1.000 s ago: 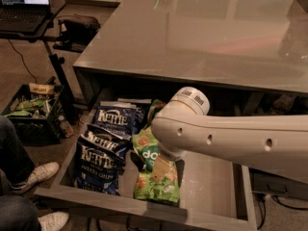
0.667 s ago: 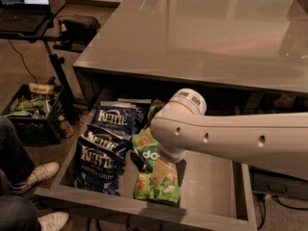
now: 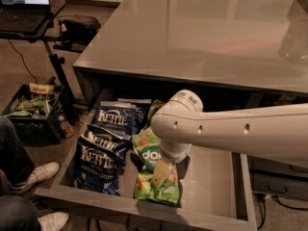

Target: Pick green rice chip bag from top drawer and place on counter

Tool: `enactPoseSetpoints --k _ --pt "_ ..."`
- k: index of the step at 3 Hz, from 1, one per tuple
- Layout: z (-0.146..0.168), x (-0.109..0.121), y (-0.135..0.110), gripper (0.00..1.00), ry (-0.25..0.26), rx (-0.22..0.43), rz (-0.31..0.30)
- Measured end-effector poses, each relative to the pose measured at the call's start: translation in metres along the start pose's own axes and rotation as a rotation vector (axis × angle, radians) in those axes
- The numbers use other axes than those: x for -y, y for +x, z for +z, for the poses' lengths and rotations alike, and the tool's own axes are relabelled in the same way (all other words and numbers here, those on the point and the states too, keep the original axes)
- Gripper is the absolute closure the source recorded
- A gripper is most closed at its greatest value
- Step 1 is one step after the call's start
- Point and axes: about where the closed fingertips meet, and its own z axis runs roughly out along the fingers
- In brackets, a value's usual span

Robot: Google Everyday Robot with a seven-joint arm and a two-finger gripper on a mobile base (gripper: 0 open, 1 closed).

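Observation:
The top drawer (image 3: 211, 177) stands pulled open below the counter (image 3: 202, 37). A green rice chip bag (image 3: 146, 149) with a white "dang" mark lies in the drawer's middle, its lower end (image 3: 159, 190) near the front wall. A second green bag (image 3: 155, 108) peeks out behind it. My gripper (image 3: 161, 172) hangs from the white arm (image 3: 231, 129), reaches down into the drawer and sits right on top of the green bag. The wrist hides much of the bag.
Several dark-blue Kettle bags (image 3: 102, 153) lie in the drawer's left half. The drawer's right half shows bare grey bottom. A black crate (image 3: 29, 112) and a laptop stand (image 3: 29, 13) are at left. A person's shoes (image 3: 41, 174) are at the lower left.
The arm has edged slightly to the left over the green bag. The bags have not moved.

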Motion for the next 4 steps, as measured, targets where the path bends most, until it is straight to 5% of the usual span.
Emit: enactPoseSetpoints --k 3,4 --pt "0.0020 -0.0002 0.0005 0.64 -0.004 -0.004 0.001" --pt "0.0020 -0.0002 0.0005 0.95 -0.004 -0.004 0.001"
